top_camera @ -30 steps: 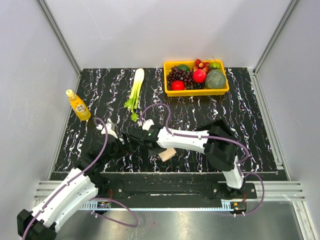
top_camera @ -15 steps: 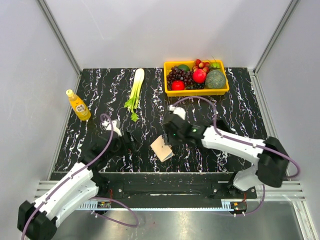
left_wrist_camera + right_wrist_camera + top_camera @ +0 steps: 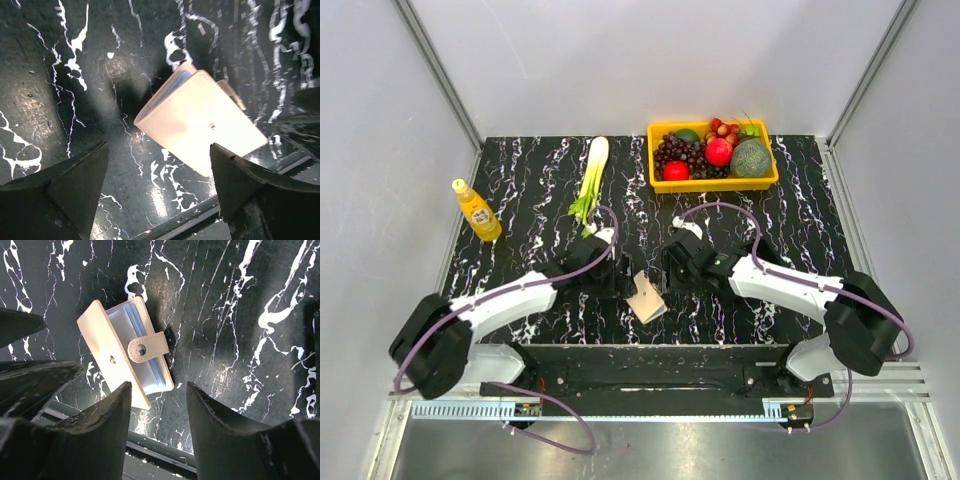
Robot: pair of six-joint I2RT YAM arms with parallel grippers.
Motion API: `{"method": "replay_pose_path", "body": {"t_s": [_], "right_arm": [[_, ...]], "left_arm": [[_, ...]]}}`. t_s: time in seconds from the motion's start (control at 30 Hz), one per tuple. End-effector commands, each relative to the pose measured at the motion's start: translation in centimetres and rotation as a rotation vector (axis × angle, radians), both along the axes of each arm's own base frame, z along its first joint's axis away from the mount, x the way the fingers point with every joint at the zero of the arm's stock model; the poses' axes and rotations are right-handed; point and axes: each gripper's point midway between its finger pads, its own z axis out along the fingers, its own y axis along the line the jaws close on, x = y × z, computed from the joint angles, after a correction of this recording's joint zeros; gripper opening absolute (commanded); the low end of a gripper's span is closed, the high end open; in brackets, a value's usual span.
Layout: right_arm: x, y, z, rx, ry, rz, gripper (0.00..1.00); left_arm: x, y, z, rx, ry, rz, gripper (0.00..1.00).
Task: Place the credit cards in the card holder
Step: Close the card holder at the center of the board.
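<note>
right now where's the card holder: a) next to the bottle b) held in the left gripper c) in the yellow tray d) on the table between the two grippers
d: the card holder lies on the table near its front edge, with the left gripper and the right gripper open on either side of it and neither gripping it.

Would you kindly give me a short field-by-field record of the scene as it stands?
card holder: on the table by its near edge, cover ajar, blue sleeves showing
left gripper: open, over the holder, gripping nothing
right gripper: open, over the holder, gripping nothing
credit cards: none visible
elsewhere: yellow fruit tray, celery, yellow bottle
</note>
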Motion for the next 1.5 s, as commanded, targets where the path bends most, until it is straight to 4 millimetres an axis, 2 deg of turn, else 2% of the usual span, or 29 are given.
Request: {"method": "replay_pose_path", "body": {"t_s": [0.0,0.2,0.47,0.63,0.9,1.03,1.07,1.1,1.47], "right_arm": [[1.1,2.1,1.5,0.072,-0.049,0.073,0.53],[1.9,2.2,1.4,0.039,-0.081,0.096,0.53],[2.2,2.3,-0.6,-0.015,-0.046,0.088,0.52],[2.6,2.9,-0.8,-0.019,-0.043,0.105,0.52],[3.4,3.2,0.7,-0.020,-0.097,0.139,0.50],[3.2,3.1,0.6,-0.031,-0.090,0.147,0.47],[3.0,3.1,0.5,-0.043,-0.087,0.160,0.46],[2.9,3.1,0.5,-0.056,-0.091,0.161,0.46],[2.6,4.1,0.0,-0.169,-0.118,0.194,0.46]], "left_arm": [[1.5,-1.3,-0.6,0.019,-0.012,-0.011,0.85],[2.2,-2.6,-2.6,0.041,0.041,-0.026,0.84],[1.5,-1.3,-4.9,0.120,0.088,-0.020,0.83],[1.3,-1.8,-5.4,0.106,0.104,-0.034,0.82],[1.2,-2.2,-5.7,0.098,0.126,-0.042,0.81],[0.9,-2.7,-6.0,0.070,0.145,-0.050,0.75],[0.7,-2.9,-6.1,0.066,0.153,-0.058,0.67],[0.8,-3.0,-6.1,0.061,0.157,-0.059,0.65],[0.8,-3.6,-5.8,0.026,0.158,-0.062,0.64]]}}
